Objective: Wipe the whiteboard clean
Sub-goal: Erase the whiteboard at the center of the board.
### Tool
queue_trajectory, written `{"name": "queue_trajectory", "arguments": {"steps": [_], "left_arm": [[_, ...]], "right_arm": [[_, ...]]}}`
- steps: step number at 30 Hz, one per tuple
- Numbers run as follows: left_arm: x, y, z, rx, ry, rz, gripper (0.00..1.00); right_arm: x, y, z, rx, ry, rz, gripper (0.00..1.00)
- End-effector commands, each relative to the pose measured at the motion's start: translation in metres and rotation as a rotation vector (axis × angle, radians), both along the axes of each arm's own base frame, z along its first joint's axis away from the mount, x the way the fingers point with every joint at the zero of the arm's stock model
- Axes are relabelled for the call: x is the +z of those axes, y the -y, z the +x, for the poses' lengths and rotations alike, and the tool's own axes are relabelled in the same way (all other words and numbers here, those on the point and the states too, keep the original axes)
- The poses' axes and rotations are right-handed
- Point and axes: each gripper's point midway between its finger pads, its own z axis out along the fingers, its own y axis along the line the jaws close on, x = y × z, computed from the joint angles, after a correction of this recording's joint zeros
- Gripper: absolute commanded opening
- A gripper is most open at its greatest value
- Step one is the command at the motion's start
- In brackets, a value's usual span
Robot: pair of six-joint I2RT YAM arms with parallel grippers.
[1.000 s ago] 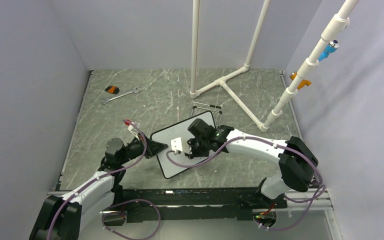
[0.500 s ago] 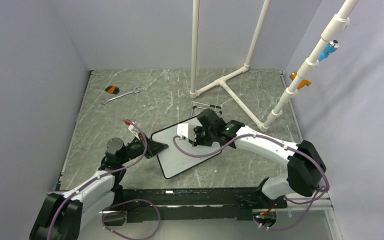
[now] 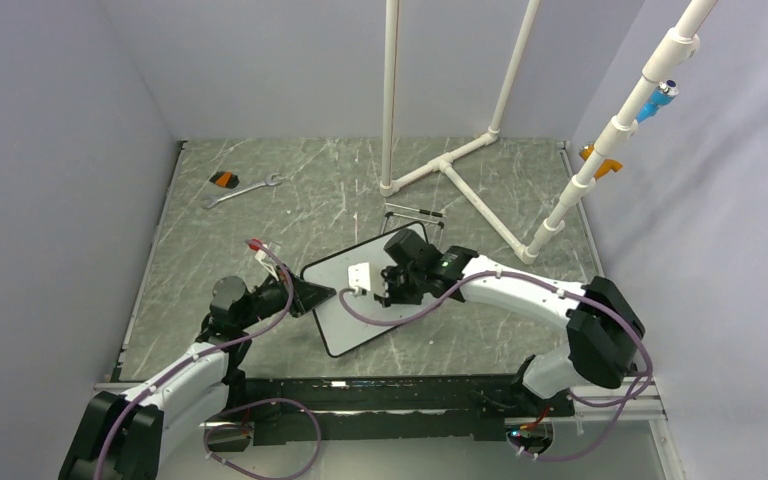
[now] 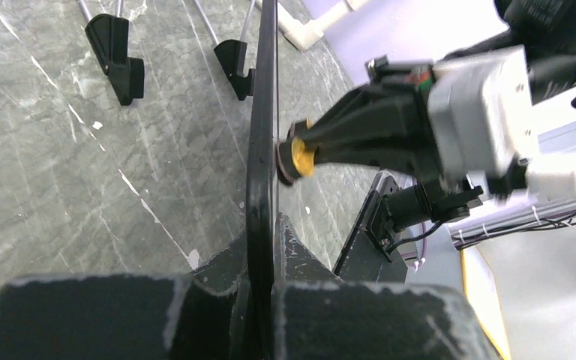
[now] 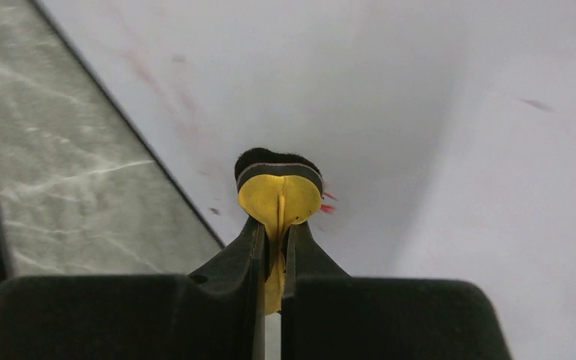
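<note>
At desk (image 3: 260, 210) centre: board (image 3: 355, 325) likely light, stiff, slick, tips easily. Left fingers (image 4: 120, 315) clamp its left frame edge, good hold; right fingers (image 5: 225, 266) pinch eraser (image 5: 279, 196) against face.

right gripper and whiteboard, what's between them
A round yellow eraser with black felt, pinched in the right gripper, touching the white black-framed whiteboard; right wrist view.

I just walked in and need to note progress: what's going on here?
A whiteboard is being erased. The left tool is shut on its edge, steadying it. The right tool pinches a yellow eraser, black felt pressed to the board's face. The surface looks mostly white, with faint red traces beside the eraser.
</note>
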Motion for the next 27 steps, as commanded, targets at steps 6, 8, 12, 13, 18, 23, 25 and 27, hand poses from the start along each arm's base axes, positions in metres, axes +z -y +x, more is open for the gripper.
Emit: {"name": "queue_trajectory", "arguments": {"steps": [6, 8, 12, 13, 18, 23, 25, 27], "left_arm": [[0.019, 0.006, -0.005, -0.059, 0.079, -0.034, 0.00], [0.019, 0.006, -0.005, -0.058, 0.079, -0.034, 0.00], [0.019, 0.006, -0.005, -0.056, 0.079, -0.034, 0.00], [0.019, 0.006, -0.005, -0.056, 0.081, -0.033, 0.00], [0.018, 0.005, -0.006, -0.052, 0.081, -0.028, 0.00], [0.018, 0.005, -0.007, -0.053, 0.085, -0.027, 0.00], [0.018, 0.005, -0.006, -0.054, 0.083, -0.026, 0.00], [0.018, 0.005, -0.006, -0.055, 0.082, -0.027, 0.00]], "right_arm": [[0.051, 0.007, 0.066, -0.276, 0.192, 0.182, 0.00], [0.043, 0.007, 0.057, -0.221, 0.159, 0.156, 0.00], [0.016, 0.004, 0.009, 0.034, 0.025, 0.058, 0.00], [0.010, 0.003, -0.003, 0.087, 0.011, 0.029, 0.00], [-0.008, 0.005, -0.021, 0.168, -0.018, -0.069, 0.00], [0.010, -0.005, 0.008, 0.019, 0.046, 0.015, 0.00], [0.023, -0.005, 0.024, -0.062, 0.081, 0.071, 0.00], [0.037, -0.002, 0.040, -0.142, 0.114, 0.128, 0.00]]}}
